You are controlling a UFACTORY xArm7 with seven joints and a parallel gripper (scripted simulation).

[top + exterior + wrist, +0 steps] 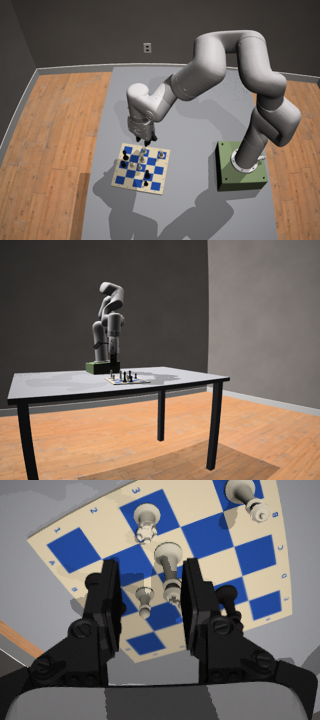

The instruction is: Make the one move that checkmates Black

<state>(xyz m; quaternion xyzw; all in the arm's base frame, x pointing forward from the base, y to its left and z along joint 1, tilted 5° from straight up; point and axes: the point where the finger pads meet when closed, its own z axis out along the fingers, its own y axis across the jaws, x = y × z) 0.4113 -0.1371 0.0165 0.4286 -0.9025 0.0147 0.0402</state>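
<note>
A small blue-and-cream chessboard (142,167) lies on the grey table. Several white pieces stand on its far half, among them a tall one (141,157), one on the far edge (143,150) and one at the far right (161,153). Several black pieces stand at the left (125,155) and near the front (147,174). My gripper (146,140) hangs above the board's far edge, pointing down, fingers partly apart and empty. In the wrist view the fingers frame the tall white piece (168,560) and a white pawn (144,598) far below. All pieces look upright.
The arm's green base block (240,166) stands on the table to the right of the board. The table (116,385) has dark legs and a wooden floor below. A wall socket (147,47) is on the back wall.
</note>
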